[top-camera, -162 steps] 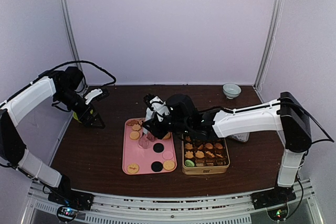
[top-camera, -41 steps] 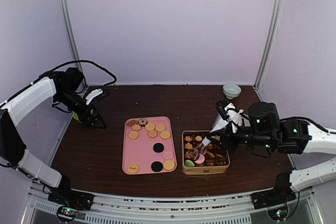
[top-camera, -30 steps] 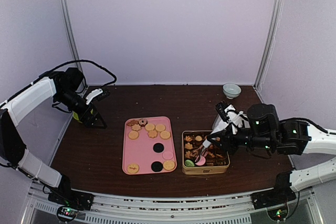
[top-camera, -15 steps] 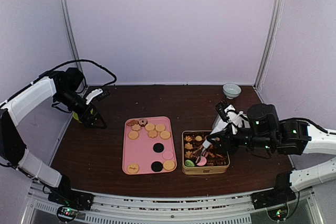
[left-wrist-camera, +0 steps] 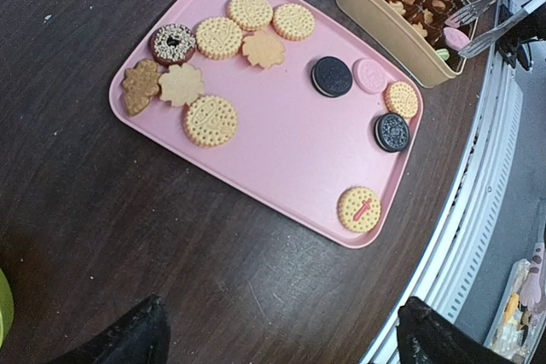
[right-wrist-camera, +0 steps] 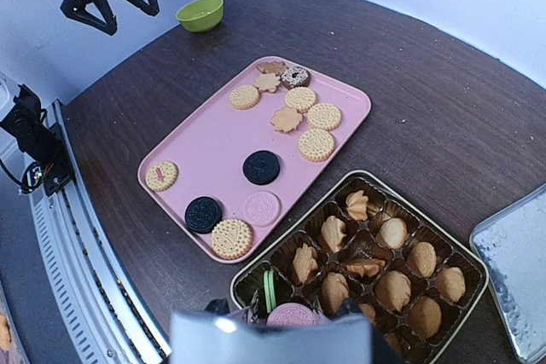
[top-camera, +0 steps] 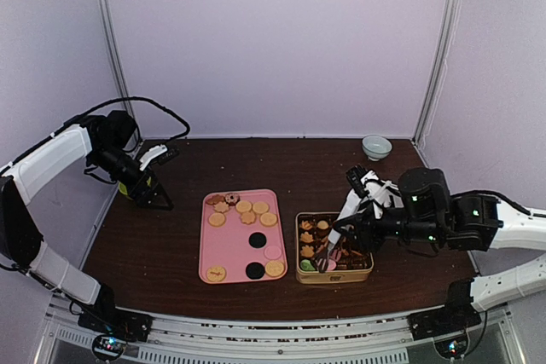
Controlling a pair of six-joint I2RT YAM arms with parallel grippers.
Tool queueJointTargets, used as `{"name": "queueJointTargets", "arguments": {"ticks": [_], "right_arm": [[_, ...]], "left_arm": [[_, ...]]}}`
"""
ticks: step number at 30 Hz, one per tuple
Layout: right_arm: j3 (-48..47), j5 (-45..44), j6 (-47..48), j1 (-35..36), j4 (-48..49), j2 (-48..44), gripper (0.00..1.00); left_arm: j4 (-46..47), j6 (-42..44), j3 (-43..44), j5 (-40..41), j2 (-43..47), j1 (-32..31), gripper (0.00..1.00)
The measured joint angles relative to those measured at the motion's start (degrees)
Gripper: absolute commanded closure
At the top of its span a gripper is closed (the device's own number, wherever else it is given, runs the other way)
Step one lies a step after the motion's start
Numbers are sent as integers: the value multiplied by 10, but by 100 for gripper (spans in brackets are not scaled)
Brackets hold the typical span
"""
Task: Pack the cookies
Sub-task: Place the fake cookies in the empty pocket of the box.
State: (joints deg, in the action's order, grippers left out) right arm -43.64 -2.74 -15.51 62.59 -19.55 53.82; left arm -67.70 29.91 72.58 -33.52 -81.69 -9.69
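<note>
Cookies [top-camera: 247, 210] sit partly on pink tray [top-camera: 207, 245] at centre, partly in gold tin [top-camera: 334, 277] beside it. Right end effector [top-camera: 348, 226] clamps tongs [top-camera: 328, 247] over tin; left end effector [top-camera: 152, 198], far left, fingers apart.

Left claw [top-camera: 154, 196] spread wide; right claw [top-camera: 358, 205] angled downward.

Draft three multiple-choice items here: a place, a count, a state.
1. Seen from above, the tin stands: A left of the pink tray B right of it C on it
2. Black cookies on the tray: A four B one C two
3. The left gripper is: A open, empty B shut on a cookie C gripping the tray
Key: B, tin beside the tray's right edge; C, two dark discs show; A, fingers spread, nothing between.
</note>
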Motion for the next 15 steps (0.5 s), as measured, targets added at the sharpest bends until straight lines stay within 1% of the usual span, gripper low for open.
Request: {"name": "queueJointTargets", "arguments": {"ticks": [5,11,15], "right_arm": [[-6,-1,7,0,-2,2,62],[-46,-4,22,0,-7,2,63],[-50,-3,23,0,-7,3,70]], "left_arm": [[-4,4,1,-2,0,0,6],[-12,7,5,-2,0,0,7],[-14,9,12,-3,0,0,7]]}}
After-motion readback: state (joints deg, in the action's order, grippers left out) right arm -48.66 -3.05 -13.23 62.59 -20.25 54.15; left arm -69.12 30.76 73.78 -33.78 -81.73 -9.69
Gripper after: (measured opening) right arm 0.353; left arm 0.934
